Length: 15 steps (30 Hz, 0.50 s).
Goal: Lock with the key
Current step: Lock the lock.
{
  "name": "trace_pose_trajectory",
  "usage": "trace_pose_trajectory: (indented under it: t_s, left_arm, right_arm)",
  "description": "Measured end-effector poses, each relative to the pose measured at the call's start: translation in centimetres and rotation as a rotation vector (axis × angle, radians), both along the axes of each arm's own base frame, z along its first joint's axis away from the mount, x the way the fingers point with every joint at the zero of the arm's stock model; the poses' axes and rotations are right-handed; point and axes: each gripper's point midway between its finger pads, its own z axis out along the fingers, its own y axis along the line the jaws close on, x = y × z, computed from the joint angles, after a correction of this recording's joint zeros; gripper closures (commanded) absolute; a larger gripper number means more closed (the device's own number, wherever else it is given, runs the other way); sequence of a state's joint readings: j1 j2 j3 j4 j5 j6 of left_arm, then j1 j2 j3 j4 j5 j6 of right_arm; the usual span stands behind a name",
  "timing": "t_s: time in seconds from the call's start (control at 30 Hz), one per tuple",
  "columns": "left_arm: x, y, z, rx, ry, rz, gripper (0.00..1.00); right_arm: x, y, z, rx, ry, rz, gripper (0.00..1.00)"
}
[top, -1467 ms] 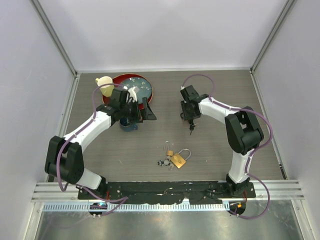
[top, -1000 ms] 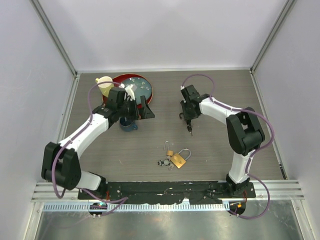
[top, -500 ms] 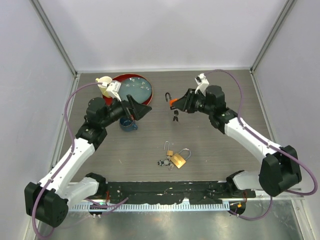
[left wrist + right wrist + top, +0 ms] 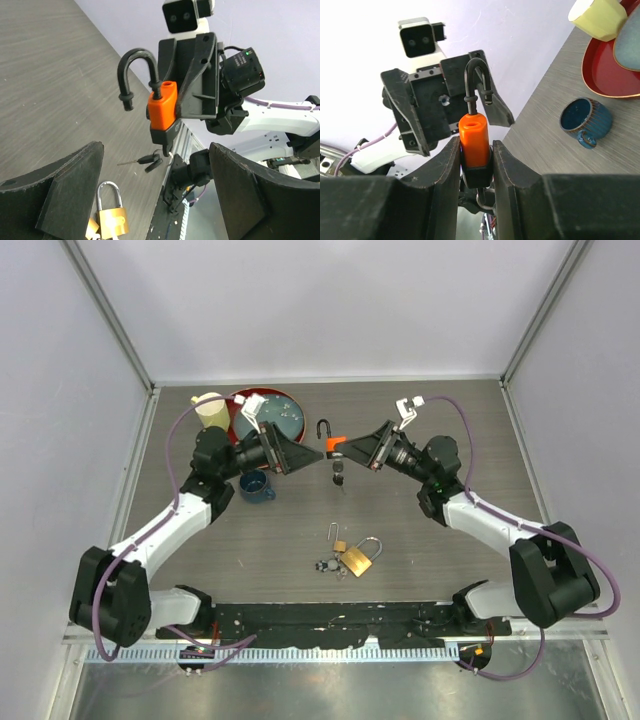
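Observation:
An orange padlock (image 4: 337,445) with a black shackle (image 4: 135,65) swung open hangs in the air above the table's middle. My right gripper (image 4: 365,448) is shut on its body (image 4: 474,140), one finger (image 4: 447,165) on each side. A bunch of keys (image 4: 147,160) dangles from the lock's underside (image 4: 338,476). My left gripper (image 4: 290,455) faces the lock from the left, open, with nothing between its fingers (image 4: 75,170). In the left wrist view the lock (image 4: 162,105) sits just beyond that gripper (image 4: 156,146).
A brass padlock (image 4: 356,558) with small keys lies on the table near the front. A blue cup (image 4: 255,487) stands under the left arm. Behind it are a red plate (image 4: 292,406) and a yellow cup (image 4: 210,408).
The right arm has lifted the orange padlock and carried it left toward the middle. The left arm has swung right, its open gripper now facing the lock.

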<state>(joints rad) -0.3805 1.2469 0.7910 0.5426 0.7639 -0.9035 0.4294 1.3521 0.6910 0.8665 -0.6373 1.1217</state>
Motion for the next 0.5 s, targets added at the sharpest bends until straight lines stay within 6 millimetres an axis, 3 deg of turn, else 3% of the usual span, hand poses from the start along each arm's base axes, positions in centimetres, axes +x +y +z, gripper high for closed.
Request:
trace_pose_trajectory:
  t_s: [0.23, 0.5]
  left_arm:
    - [-1.2, -2.1, -0.5, 0.002, 0.014, -0.082, 0.17]
    - [-2.6, -5.4, 0.4, 0.0, -0.027, -0.176, 0.37]
  right_arm:
    - [-0.9, -0.5, 1.8, 0.012, -0.036, -0.01, 0.99]
    - [-1.6, -1.1, 3.1, 0.016, -0.075, -0.026, 0.99]
